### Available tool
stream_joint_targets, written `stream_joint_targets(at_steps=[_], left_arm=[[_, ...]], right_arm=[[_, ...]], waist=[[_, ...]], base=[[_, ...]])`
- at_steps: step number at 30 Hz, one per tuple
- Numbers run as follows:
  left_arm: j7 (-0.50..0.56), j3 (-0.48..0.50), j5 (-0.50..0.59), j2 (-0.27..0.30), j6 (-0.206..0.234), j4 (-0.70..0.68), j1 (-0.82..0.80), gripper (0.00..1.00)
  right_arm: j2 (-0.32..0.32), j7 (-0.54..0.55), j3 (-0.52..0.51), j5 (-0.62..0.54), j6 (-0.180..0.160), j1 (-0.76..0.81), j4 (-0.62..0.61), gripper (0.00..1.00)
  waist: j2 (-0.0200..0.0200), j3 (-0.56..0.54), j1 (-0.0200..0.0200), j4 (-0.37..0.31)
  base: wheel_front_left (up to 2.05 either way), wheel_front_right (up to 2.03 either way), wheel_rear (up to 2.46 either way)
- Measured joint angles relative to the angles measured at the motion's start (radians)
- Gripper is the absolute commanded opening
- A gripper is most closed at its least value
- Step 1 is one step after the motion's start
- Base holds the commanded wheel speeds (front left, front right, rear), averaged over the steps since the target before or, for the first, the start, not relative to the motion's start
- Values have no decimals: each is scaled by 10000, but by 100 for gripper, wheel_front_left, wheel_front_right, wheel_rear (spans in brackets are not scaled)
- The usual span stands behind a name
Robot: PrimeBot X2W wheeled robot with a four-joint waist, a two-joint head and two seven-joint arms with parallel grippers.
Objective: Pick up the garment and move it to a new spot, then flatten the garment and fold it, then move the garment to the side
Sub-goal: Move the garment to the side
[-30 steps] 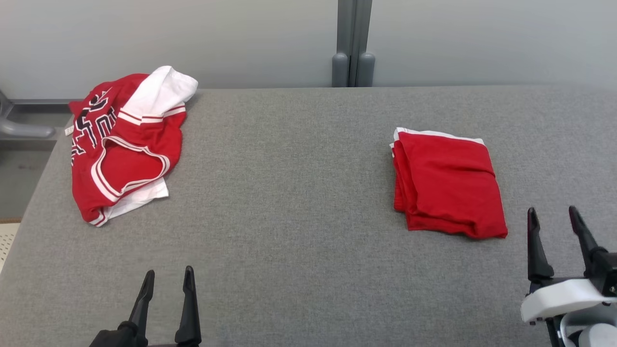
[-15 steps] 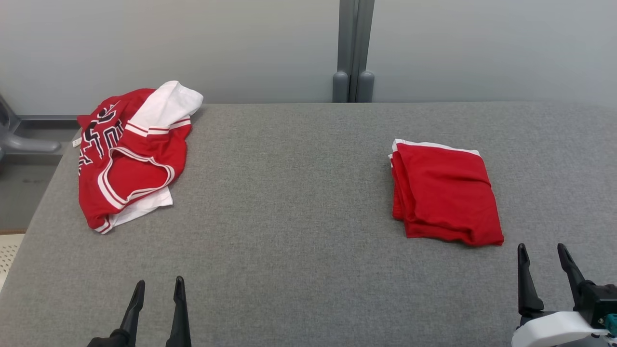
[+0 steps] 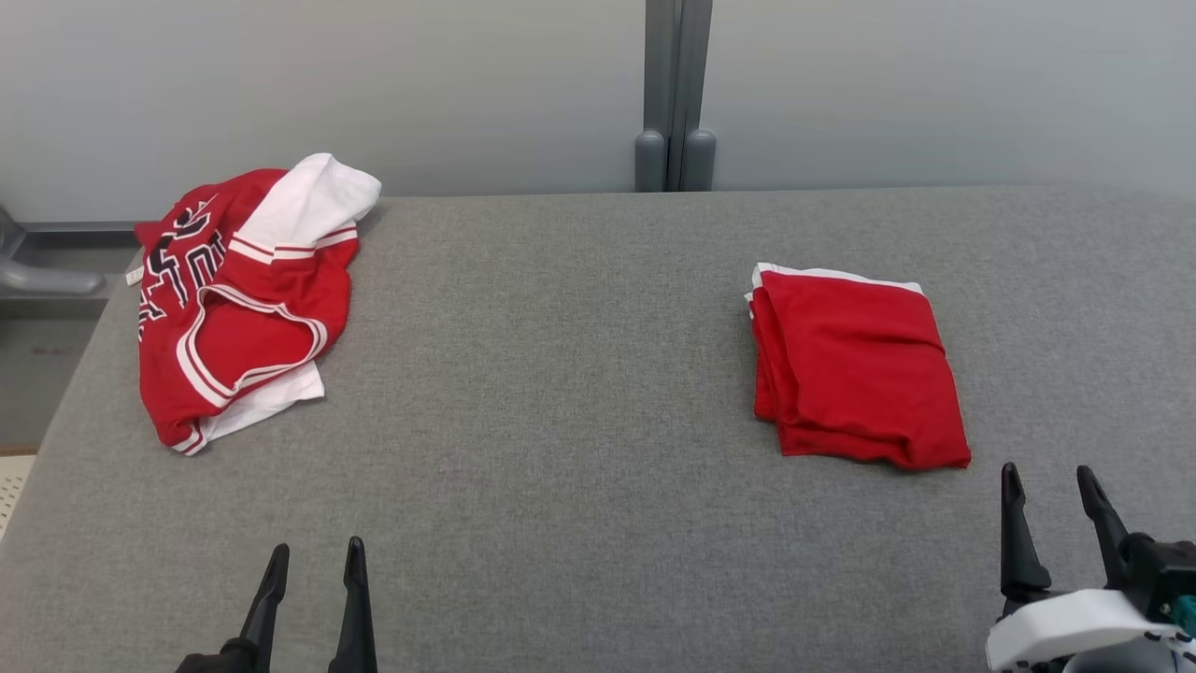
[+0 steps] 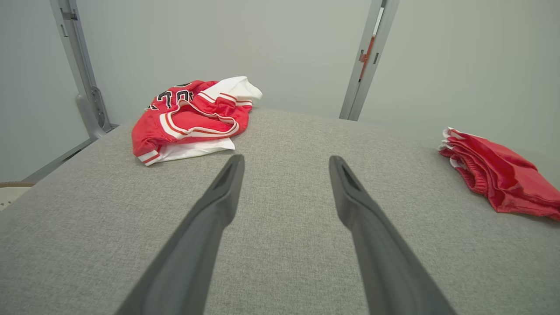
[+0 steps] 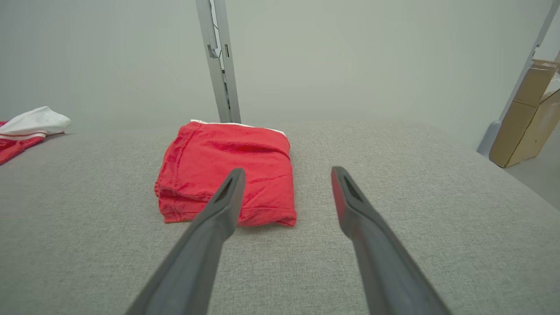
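Observation:
A crumpled red and white garment point(image 3: 243, 299) with black lettering lies at the table's far left corner; the left wrist view has it ahead and to the left point(image 4: 192, 118). A second red garment point(image 3: 855, 365) lies folded on the right, just ahead of my right gripper point(image 5: 218, 162). My left gripper point(image 3: 316, 550) is open and empty near the front edge, well short of the crumpled garment. My right gripper point(image 3: 1046, 470) is open and empty at the lower right, just short of the folded garment's near corner.
The grey felt table point(image 3: 561, 393) stretches wide between the two garments. A grey post point(image 3: 675, 93) stands against the pale wall behind. A grey rail point(image 3: 47, 276) sits off the left edge. Cardboard boxes point(image 5: 525, 118) stand beyond the right edge.
The head view has shifted slightly. My right gripper has drawn back from beside the folded garment toward the front edge. My left gripper has drawn back a little too. Both garments lie still.

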Motion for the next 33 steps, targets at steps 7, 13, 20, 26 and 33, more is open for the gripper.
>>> stream_joint_targets(at_steps=[7,13,20,26,33], left_arm=[[0,-151,-6,0,-52,19,-86,100],[0,-341,-109,0,-144,42,-689,100],[0,-660,-286,0,-276,192,-1473,100],[0,-738,-401,0,-313,280,-1716,100],[0,-606,-410,0,-320,293,-1729,100]], right_arm=[[-479,968,153,1103,-6,-1850,552,100],[-690,3781,-721,1850,-6,-4066,755,100],[-848,6013,-1331,1014,-10,-5764,2188,100],[-800,6357,-1482,428,-10,-6236,3588,100],[-740,6176,-1530,479,-10,-6536,4387,24]], waist=[[0,435,0,1],[0,1109,0,66],[0,2032,1,331],[0,2625,1,758],[0,2956,0,1007]], base=[[0,0,0],[0,0,0],[0,0,0],[0,0,0],[0,0,0]])
